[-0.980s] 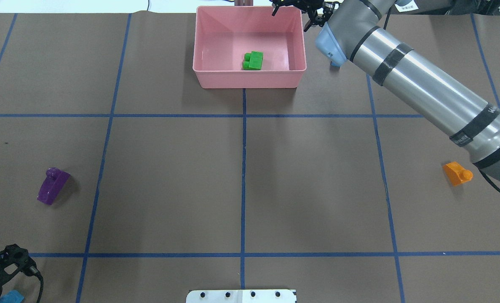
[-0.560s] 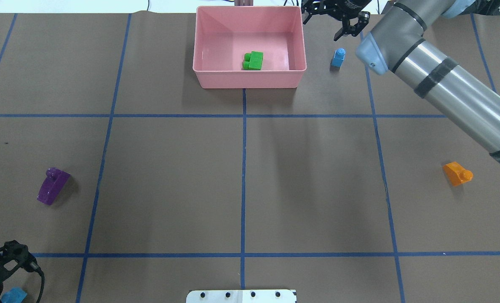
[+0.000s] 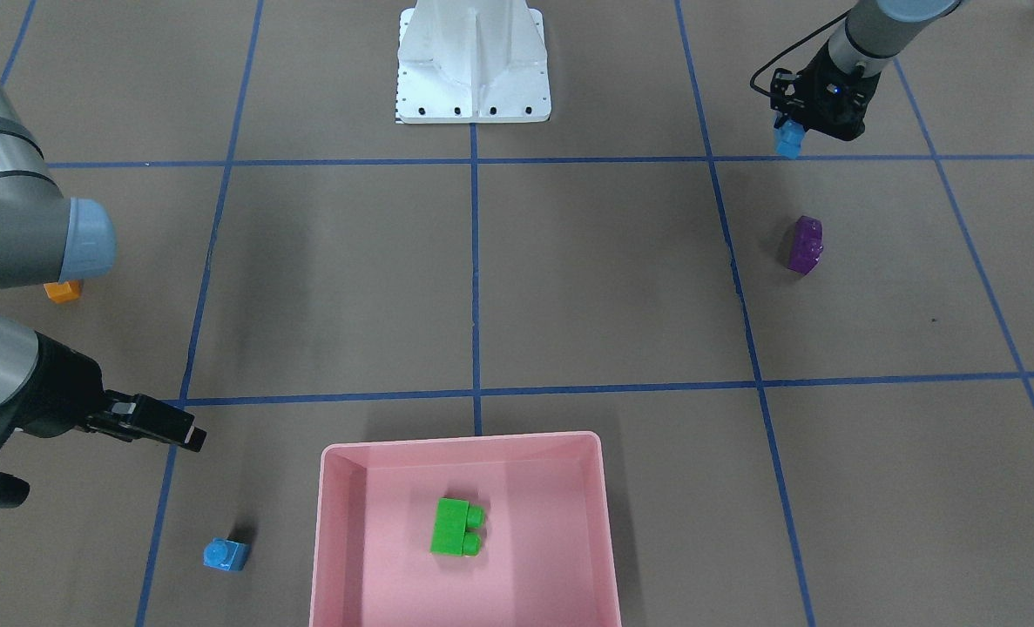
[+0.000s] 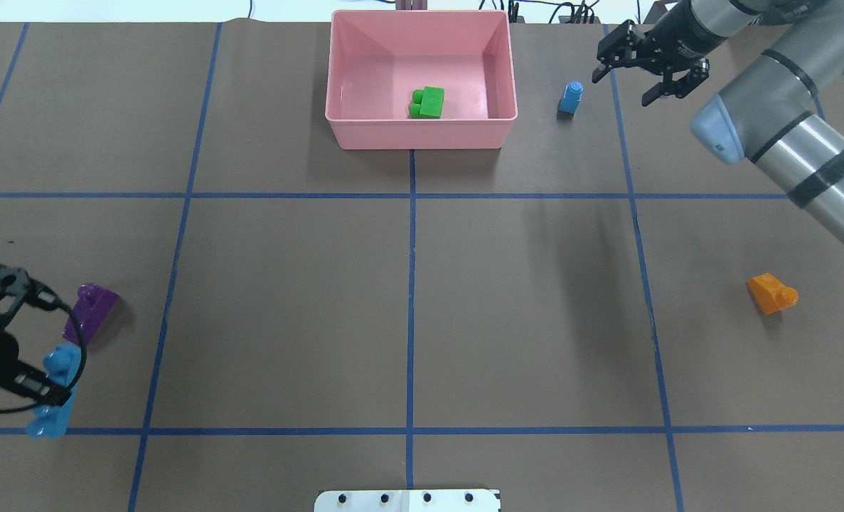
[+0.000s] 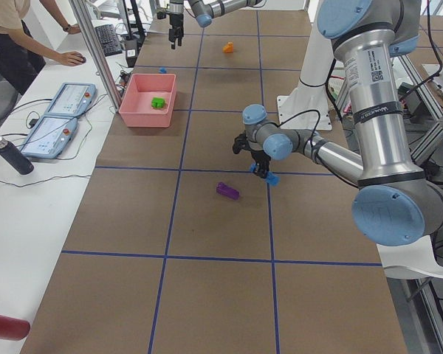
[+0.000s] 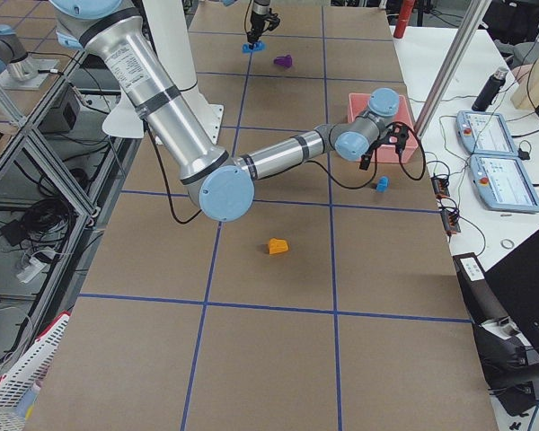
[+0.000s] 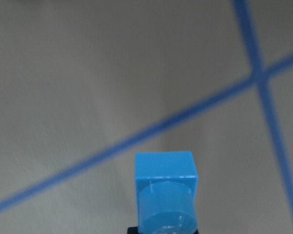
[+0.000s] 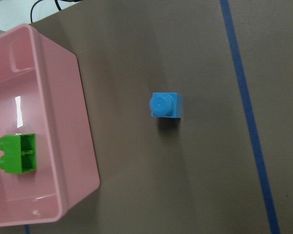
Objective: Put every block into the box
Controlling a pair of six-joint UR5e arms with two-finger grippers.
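My left gripper (image 4: pixel 41 390) is shut on the long light-blue brick (image 4: pixel 61 363) and holds it above the table beside the purple brick (image 4: pixel 93 313). The held brick fills the bottom of the left wrist view (image 7: pixel 166 195). My right gripper (image 4: pixel 642 75) is open and empty, just right of the small blue brick (image 4: pixel 571 97), which stands on the table right of the pink box (image 4: pixel 422 136). The green brick (image 4: pixel 428 102) lies inside the box. The orange brick (image 4: pixel 772 293) lies at the right. The right wrist view shows the small blue brick (image 8: pixel 166 105) beside the box (image 8: pixel 83 146).
The white robot base (image 4: pixel 407 500) is at the near edge. Blue tape lines (image 4: pixel 410 284) grid the brown table cover. In the exterior left view a person (image 5: pixel 22 44) stands by tablets (image 5: pixel 55 133) beyond the table's far side.
My right gripper has swung right from over the box's far corner to past the small blue brick. My left gripper has moved forward from the near left corner with the light-blue brick.
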